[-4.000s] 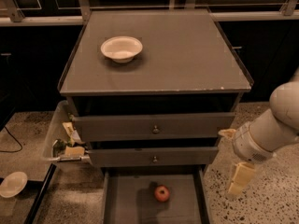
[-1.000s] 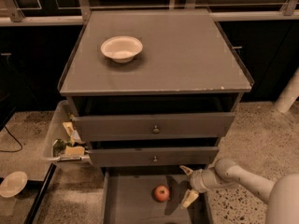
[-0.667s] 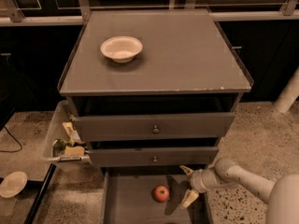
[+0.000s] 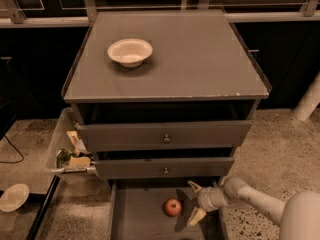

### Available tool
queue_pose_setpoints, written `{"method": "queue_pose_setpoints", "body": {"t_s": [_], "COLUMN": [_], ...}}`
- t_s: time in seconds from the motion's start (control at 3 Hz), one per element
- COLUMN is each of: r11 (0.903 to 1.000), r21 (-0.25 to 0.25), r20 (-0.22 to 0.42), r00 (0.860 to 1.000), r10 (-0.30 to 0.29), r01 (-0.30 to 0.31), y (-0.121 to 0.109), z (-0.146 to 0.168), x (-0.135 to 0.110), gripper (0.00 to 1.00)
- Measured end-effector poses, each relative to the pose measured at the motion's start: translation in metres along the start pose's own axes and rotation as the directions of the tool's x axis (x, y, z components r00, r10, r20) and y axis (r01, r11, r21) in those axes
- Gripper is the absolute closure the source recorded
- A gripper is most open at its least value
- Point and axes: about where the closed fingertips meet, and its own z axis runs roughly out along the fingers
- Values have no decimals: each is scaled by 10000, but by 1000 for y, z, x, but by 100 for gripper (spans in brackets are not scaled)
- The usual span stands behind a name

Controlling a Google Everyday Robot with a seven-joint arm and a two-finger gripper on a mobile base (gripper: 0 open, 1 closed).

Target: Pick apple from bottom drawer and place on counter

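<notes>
The small red apple lies on the flat grey floor of the pulled-out bottom drawer, near its middle. My gripper is down inside the drawer just right of the apple, open, with one pale finger behind and one finger in front; it is close to the apple but not around it. My arm reaches in from the lower right. The grey counter tops the cabinet above.
A white bowl sits on the counter's left rear. The two knobbed drawers above stand slightly open. A clear bin of scraps hangs at the cabinet's left. A white plate lies on the floor at left. A white pole stands at right.
Four seconds ago the arm was raised at the right of the cabinet; it has since dropped into the bottom drawer beside the apple. Over the last second it shifted a little left toward the apple.
</notes>
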Motion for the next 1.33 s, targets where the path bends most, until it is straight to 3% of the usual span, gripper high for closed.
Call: {"method": "queue_pose_setpoints", "body": {"t_s": [0.67, 1.33], "r11": [9981, 9955], "r21": [266, 5], "r20": [637, 1573], "r00": [9963, 9831], "r10": [-574, -933], "r01": [558, 944], "y": [1, -12], "z": [61, 92], "x": [31, 27], "gripper": [0, 0]}}
